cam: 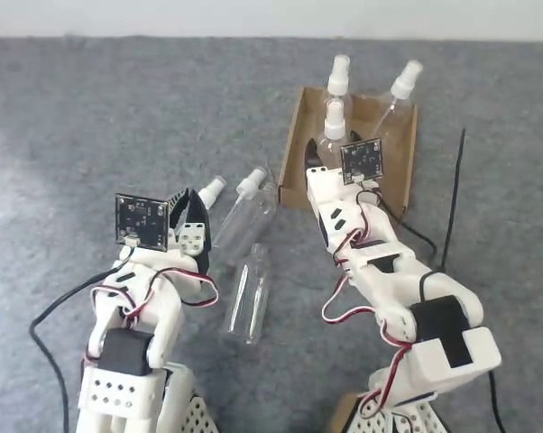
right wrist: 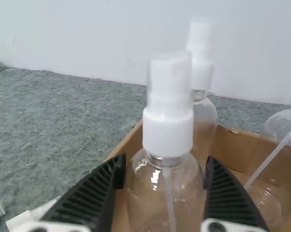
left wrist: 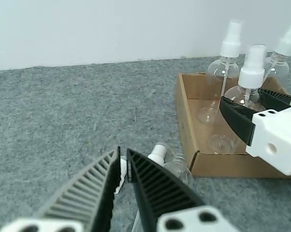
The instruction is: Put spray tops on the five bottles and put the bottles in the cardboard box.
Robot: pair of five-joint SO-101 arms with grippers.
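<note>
- Straddling a bottle [right wrist: 150, 191] on both sides of its clear body, the right end effector [right wrist: 165, 166] has its black jaws part open around it.
- This bottle stands upright inside the cardboard box [cam: 407, 171], near the box's left wall, and carries a white spray top.
- A second capped bottle [cam: 338, 79] and a third capped bottle [cam: 400, 90] stand upright farther back in the same box.
- The left end effector [left wrist: 123, 157] sits low over the grey bench [cam: 91, 117], well apart from the box, with its jaws shut.
- Just beside it, a lying capped bottle [cam: 246, 215] rests on its side on the bench, between the two arms.
- An uncapped bottle [cam: 249, 293] lies on its side nearer the arm bases, close to the lying capped bottle.
</note>
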